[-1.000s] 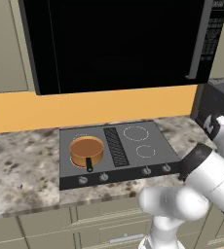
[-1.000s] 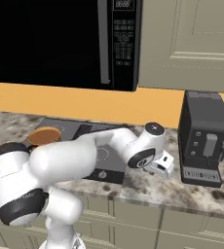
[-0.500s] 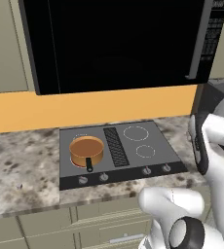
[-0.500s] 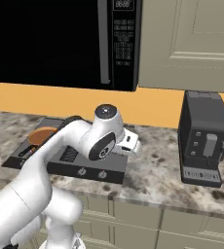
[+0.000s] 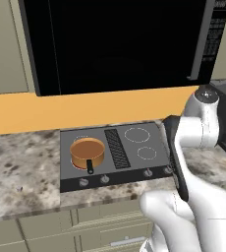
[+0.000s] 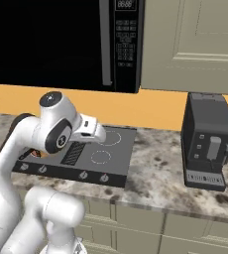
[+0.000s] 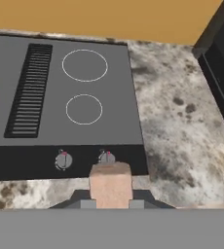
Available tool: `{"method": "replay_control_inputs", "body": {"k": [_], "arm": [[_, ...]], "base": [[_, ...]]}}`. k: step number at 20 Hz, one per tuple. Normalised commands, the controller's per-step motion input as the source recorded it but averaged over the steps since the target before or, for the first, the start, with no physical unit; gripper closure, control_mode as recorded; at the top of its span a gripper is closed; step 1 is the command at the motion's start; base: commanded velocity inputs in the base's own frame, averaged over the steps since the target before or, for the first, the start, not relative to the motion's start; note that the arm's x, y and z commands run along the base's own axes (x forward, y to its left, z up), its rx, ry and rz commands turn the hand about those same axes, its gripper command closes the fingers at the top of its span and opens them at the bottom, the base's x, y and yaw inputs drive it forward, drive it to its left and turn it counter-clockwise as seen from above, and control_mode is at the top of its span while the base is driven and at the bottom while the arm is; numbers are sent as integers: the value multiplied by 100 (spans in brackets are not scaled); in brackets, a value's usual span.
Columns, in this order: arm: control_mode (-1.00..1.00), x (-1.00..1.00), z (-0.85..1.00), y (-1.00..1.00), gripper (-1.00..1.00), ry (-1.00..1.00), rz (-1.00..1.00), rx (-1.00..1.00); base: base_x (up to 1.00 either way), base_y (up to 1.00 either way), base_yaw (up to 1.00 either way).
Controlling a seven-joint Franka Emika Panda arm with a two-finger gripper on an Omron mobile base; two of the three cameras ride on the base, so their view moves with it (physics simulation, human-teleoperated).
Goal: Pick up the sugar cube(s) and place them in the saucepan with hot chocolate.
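**Robot holds a little sugar cube above the stove**

The gripper [image 7: 111, 200] is squeezed onto a sugar cube [image 7: 111, 184]. In the hand view the cube looks like a small, pale pinkish block with flat sides, sitting between the two dark finger tips. It hangs over the front edge of the cooktop [image 7: 104, 92], near the round knobs [image 7: 63, 160].

The cooktop is a flat, smooth, dark grey slab. It has thin white rings for burners and a black ribbed grill strip [image 7: 29, 90] down the middle. It is set into a speckled, stony countertop [image 6: 155, 171] of brown and grey.

The saucepan with hot chocolate [image 5: 88, 151] stands on the front left burner. It is round and shiny copper-orange, brown inside, with a short black stick handle pointing to the front. It is well apart from the cube.

A boxy black coffee machine [image 6: 207, 141] stands on the right. A big black microwave [image 5: 120, 42] hangs above.

A tiny pale speck [image 5: 20, 187] lies on the countertop far left; it may be another cube, but it is too small to tell.
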Motion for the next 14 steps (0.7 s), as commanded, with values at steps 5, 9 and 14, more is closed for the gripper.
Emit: {"method": "replay_control_inputs", "body": {"k": [5,9,14], "arm": [[-100,0,28,100,100,0,14,-6],[-100,0,4,95,100,0,11,0],[-100,5,0,86,100,0,8,3]], "base": [[0,0,0],[0,0,0],[0,0,0]]}}
